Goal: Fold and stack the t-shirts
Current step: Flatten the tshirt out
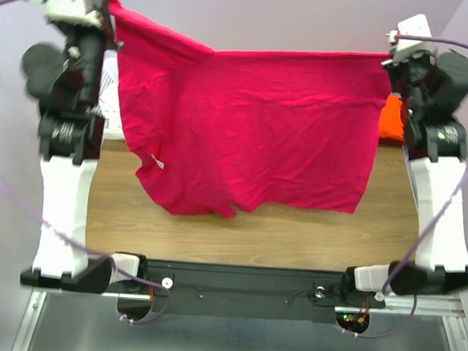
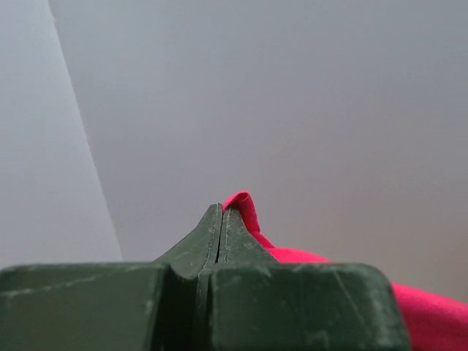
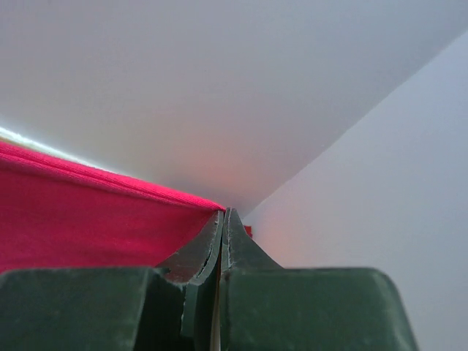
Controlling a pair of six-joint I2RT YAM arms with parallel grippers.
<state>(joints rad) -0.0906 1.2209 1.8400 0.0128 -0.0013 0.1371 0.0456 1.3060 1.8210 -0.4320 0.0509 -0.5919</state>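
Note:
A pinkish-red t-shirt [image 1: 253, 129] hangs spread wide above the wooden table [image 1: 254, 229], held up by both arms. My left gripper [image 1: 109, 2] is shut on its upper left corner; in the left wrist view a fold of the red cloth [image 2: 245, 208] pokes out beside the pressed-together fingertips [image 2: 221, 212]. My right gripper [image 1: 391, 58] is shut on the upper right corner, and the taut hem [image 3: 110, 183] runs left from the closed fingertips [image 3: 224, 216]. The shirt's lower edge hangs over the table. A patch of an orange t-shirt [image 1: 391, 118] shows behind the right arm.
The white arm columns [image 1: 63, 204] [image 1: 440, 214] stand at both table ends. A black rail [image 1: 243, 280] runs along the near edge. Grey walls fill both wrist views. A white item [image 1: 111, 95] shows behind the left arm.

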